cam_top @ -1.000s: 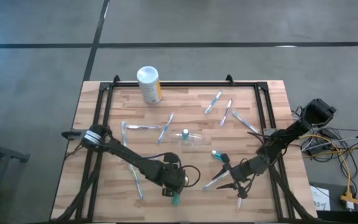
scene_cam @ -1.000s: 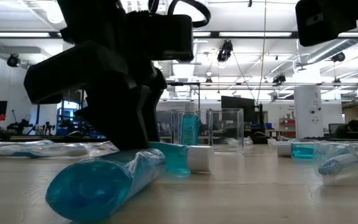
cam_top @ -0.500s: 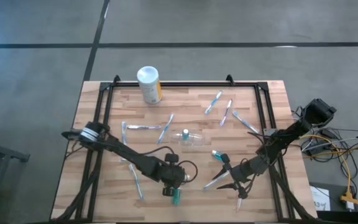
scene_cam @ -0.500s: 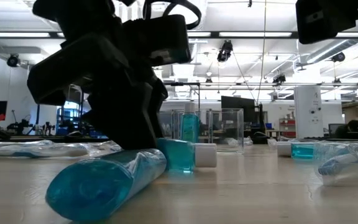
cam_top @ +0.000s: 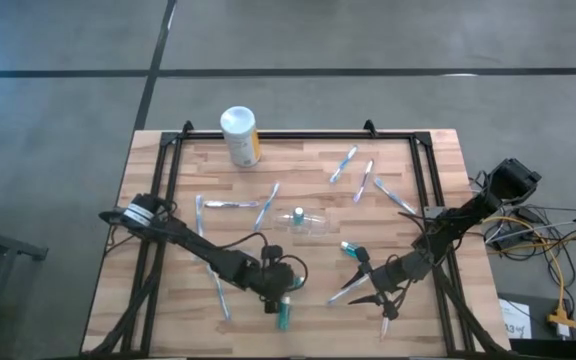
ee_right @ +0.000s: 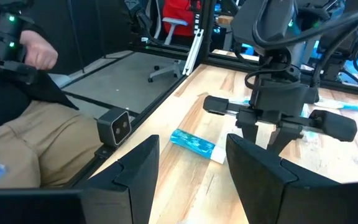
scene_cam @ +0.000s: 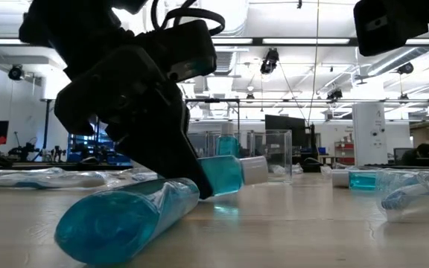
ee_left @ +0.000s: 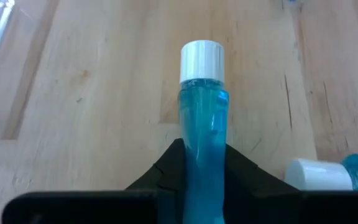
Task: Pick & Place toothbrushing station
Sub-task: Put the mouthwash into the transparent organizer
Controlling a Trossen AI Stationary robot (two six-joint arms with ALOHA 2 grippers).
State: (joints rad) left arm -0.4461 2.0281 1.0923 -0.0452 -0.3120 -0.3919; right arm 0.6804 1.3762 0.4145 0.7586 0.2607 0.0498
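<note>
Two arms work the table (cam_top: 176, 266) near its front edge. Left gripper (cam_top: 280, 290) clamps a teal tube (ee_left: 202, 127) — cap (ee_left: 202, 60) forward, long axis tilted, cap end just off the wood in the low view. Second tube (scene_cam: 125, 217) lies flat beside it. Right gripper (cam_top: 376, 292) rests open, bare wood between — wrist view alone shows a seated person (ee_right: 23, 118).

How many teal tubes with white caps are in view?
4: a held tube in the left gripper, a second tube lying beside it, a third tube near the right gripper, a fourth tube at the clear cup. More may be hidden.
</note>
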